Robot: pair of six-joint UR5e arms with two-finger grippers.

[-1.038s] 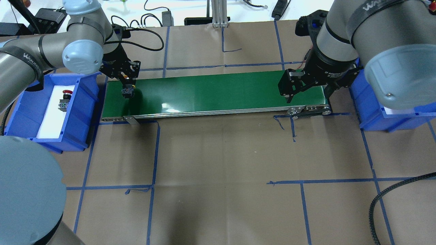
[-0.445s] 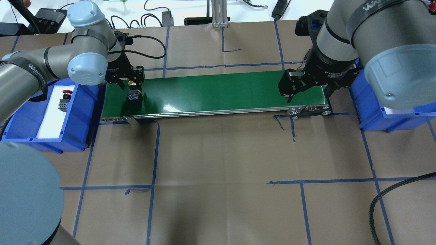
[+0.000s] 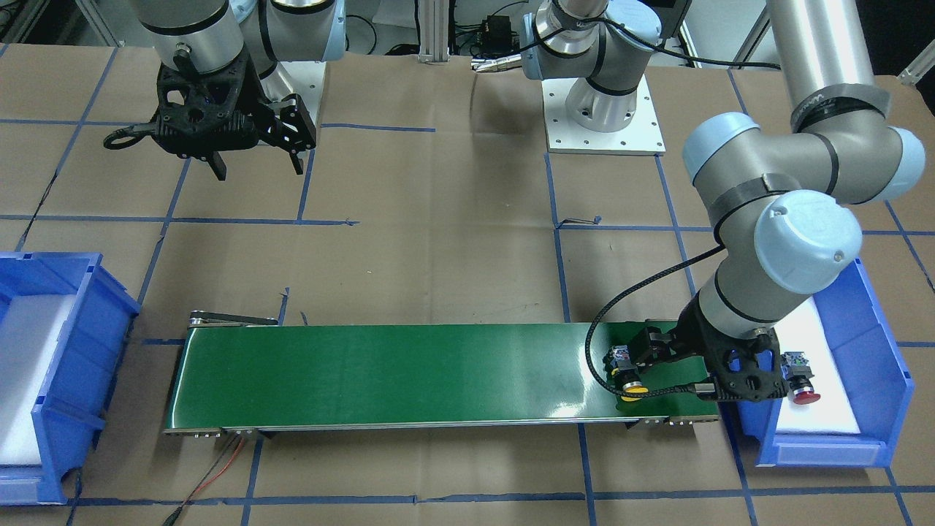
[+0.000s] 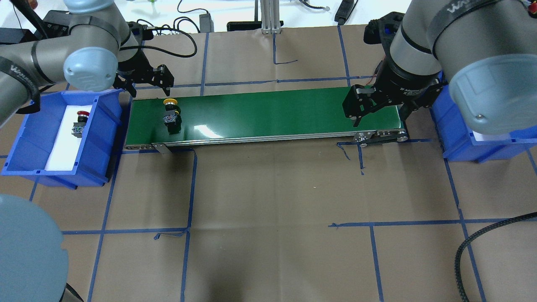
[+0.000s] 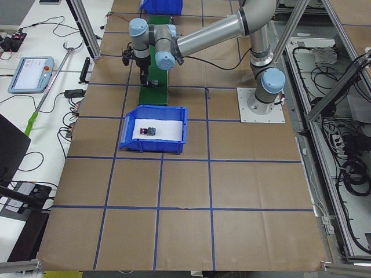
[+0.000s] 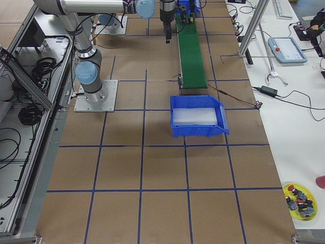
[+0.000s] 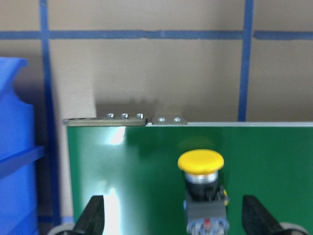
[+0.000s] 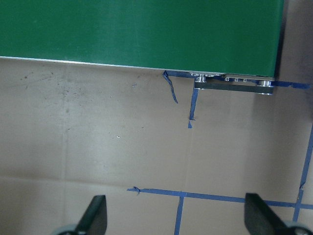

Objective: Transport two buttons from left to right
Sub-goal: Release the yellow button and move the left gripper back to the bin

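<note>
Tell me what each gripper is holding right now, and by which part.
Nothing is held. The left gripper stands open, clear of the yellow-capped button lying on the green belt; the right gripper is open and empty too.

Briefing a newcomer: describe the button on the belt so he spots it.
Find the long green belt. At its end by the robot's left bin sits the yellow button. Its yellow cap sets it apart from the red button in that bin.

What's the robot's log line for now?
yellow button: on belt | red button: in left bin | left pincer: open | right pincer: open, empty
</note>
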